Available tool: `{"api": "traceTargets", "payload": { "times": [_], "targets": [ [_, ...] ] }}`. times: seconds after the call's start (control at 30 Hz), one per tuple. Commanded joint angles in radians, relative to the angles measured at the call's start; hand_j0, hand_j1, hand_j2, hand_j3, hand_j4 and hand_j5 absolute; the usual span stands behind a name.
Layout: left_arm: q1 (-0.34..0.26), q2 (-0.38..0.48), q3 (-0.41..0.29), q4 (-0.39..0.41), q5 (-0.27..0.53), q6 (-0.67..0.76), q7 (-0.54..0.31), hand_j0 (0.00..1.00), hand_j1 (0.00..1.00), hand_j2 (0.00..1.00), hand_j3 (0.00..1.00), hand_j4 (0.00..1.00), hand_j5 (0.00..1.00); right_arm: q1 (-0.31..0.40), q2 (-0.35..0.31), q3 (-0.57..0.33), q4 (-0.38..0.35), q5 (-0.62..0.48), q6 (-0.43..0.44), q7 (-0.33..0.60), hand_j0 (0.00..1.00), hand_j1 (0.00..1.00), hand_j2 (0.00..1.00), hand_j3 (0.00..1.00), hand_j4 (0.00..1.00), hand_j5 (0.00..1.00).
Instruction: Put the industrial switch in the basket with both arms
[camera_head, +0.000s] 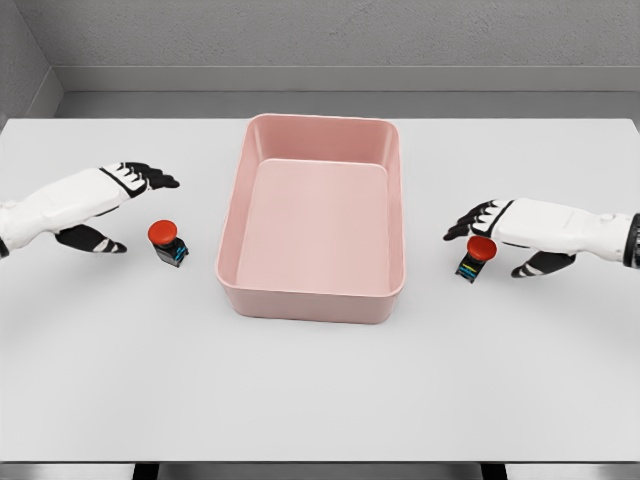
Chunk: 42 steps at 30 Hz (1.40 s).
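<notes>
Right hand (500, 232): fingers (470, 222) spread, reaching over the red cap of the right switch (474, 258), contact uncertain, no grasp closed; left hand (105, 205): fingers (155, 180) apart and empty, near the left switch (167, 243). Both switches stand on the counter (320, 390), one either side of the empty pink basket (312, 300). Step looks like reach-to-grasp; next calls for closing on each switch, then lifting over the basket's rim.

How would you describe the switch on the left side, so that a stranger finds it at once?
Start from the pink basket in the middle of the white table. Just off its left wall stands a small switch, a red button on a dark base. Unlike the other switch, no hand covers it.
</notes>
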Motion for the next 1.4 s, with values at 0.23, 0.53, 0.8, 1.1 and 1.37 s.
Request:
{"api": "traceTargets", "payload": {
  "times": [0.23,0.53,0.8,1.1,1.37],
  "targets": [
    [-0.002,-0.018,-0.018,0.014,-0.006,0.001,-0.005,0.85,0.85,0.85,0.85,0.85,0.85,-0.002,0.036,-0.002,0.035,0.016,0.001,0.005,0.86,0.86,0.86,0.86,0.86,0.86],
    [-0.014,-0.030,-0.041,0.009,-0.006,0.001,-0.014,0.81,0.81,0.81,0.81,0.81,0.81,0.000,0.055,0.000,0.026,0.027,0.001,0.005,0.83,0.83,0.83,0.83,0.83,0.83],
    [-0.014,-0.047,-0.058,0.005,-0.006,0.001,-0.027,0.81,0.81,0.81,0.81,0.81,0.81,0.003,0.053,0.000,0.028,0.062,0.001,0.005,0.68,0.68,0.68,0.68,0.68,0.68],
    [-0.012,-0.048,-0.062,0.005,-0.006,0.001,-0.028,0.81,0.81,0.81,0.81,0.81,0.81,0.003,0.053,0.000,0.028,0.084,0.001,0.005,0.55,0.55,0.55,0.55,0.55,0.55],
    [-0.005,-0.047,-0.062,0.005,-0.005,0.001,-0.027,0.75,0.75,0.75,0.75,0.75,0.75,0.002,0.050,-0.002,0.029,0.089,0.001,0.012,0.49,0.49,0.49,0.49,0.49,0.49]
  ]
}}
